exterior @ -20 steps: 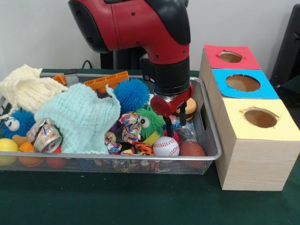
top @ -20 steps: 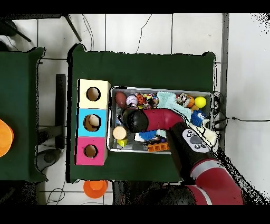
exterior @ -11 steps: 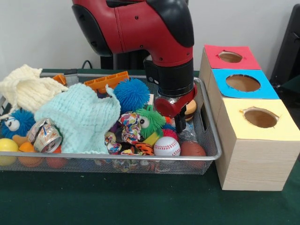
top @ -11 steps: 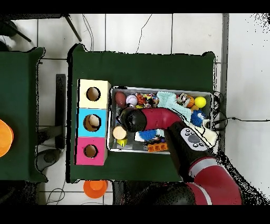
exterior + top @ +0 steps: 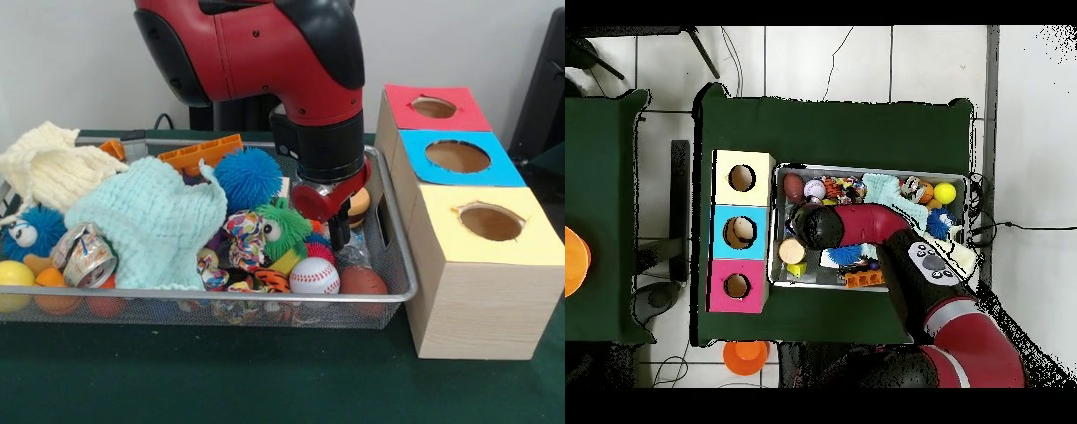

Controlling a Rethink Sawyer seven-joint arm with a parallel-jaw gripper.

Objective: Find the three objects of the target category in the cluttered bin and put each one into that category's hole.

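The wire mesh bin [image 5: 388, 265] sits on the green bench [image 5: 265, 380] and serves as the landmark here: just beside its end wall stands a wooden box with three round holes, topped yellow [image 5: 491, 221], blue [image 5: 457, 156] and red [image 5: 433, 107] in a row, the yellow one nearest the bin's front corner. Inside the bin, at the end next to the box, the red and black arm [image 5: 282, 53] reaches down and its pincer [image 5: 338, 231] hangs low among the toys; it is clenched. Close by the pincer lie a white baseball with red stitching [image 5: 313, 276] and a brown, football-like ball [image 5: 361, 281], both against the bin's front wall, with a green fuzzy toy with googly eyes [image 5: 282, 231] just beside them. A tan round object [image 5: 359, 202] shows behind the pincer, near the bin's end wall (in the overhead view it reads as a round tan disc [image 5: 792, 250]). Toward the bin's middle sit a blue spiky ball [image 5: 248, 177] and a pale green knitted cloth [image 5: 150, 221]; at the bin's other end are a cream knitted cloth [image 5: 44, 168], a crushed can [image 5: 86, 256] and a yellow ball [image 5: 15, 274].
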